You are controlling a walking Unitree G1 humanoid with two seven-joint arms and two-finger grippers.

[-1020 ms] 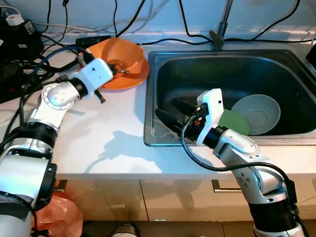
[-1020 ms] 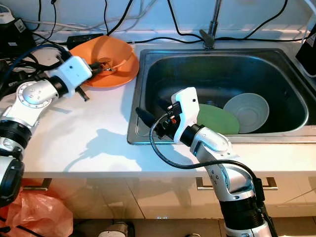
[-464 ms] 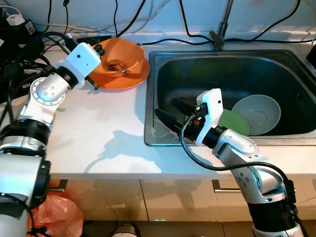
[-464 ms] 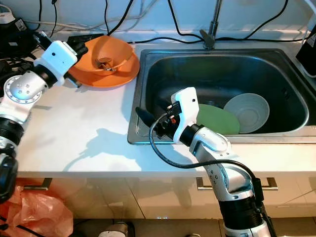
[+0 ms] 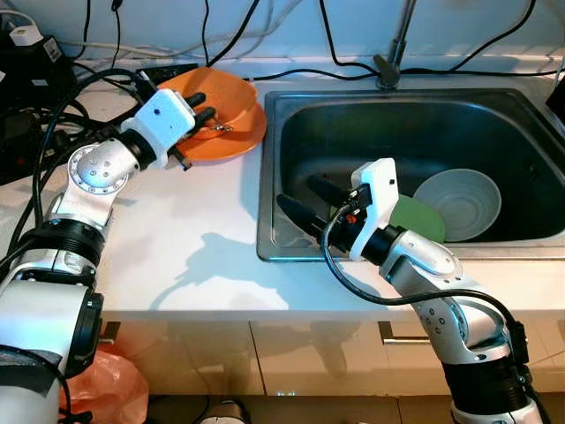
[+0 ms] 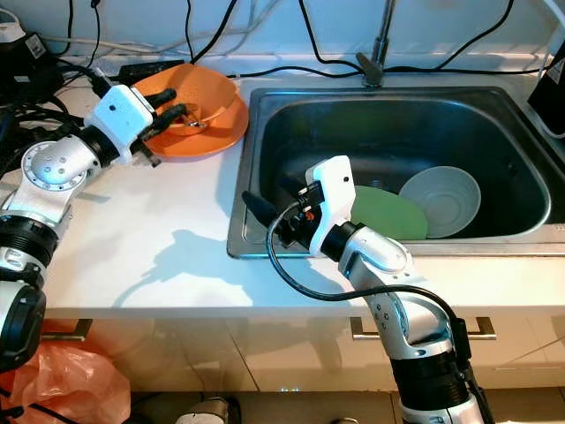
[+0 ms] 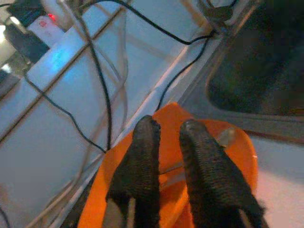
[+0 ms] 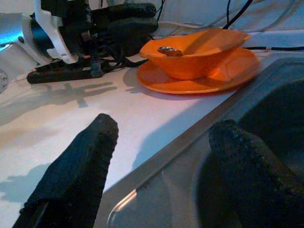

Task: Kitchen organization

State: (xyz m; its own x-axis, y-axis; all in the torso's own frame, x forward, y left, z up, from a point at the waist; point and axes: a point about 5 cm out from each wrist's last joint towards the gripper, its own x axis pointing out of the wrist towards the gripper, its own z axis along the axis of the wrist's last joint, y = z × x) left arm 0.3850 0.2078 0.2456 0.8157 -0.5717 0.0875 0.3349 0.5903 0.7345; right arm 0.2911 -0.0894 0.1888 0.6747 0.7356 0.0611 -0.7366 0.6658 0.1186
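Note:
An orange bowl (image 5: 222, 92) sits on an orange plate (image 5: 238, 138) on the white counter, left of the sink (image 5: 267, 168). A metal spoon (image 8: 168, 50) lies inside the bowl. My left gripper (image 5: 199, 105) hovers at the bowl's left rim, its fingers (image 7: 142, 156) slightly apart with nothing between them. My right gripper (image 5: 298, 194) stands open at the sink's front left corner, pointing toward the counter, and holds nothing. In the sink lie a pale bowl (image 5: 459, 201) and a green plate (image 5: 417, 218).
Black cables (image 5: 53, 115) and a power strip (image 5: 163, 69) crowd the counter's back left. The faucet (image 5: 393, 53) stands behind the sink. White counter (image 5: 177, 230) lies open in front of the orange plate. An orange plastic bag (image 5: 115, 389) sits on the floor below.
My left gripper drew back from the bowl to the left and rear, then came forward again to the bowl's left rim. The right arm has not moved.

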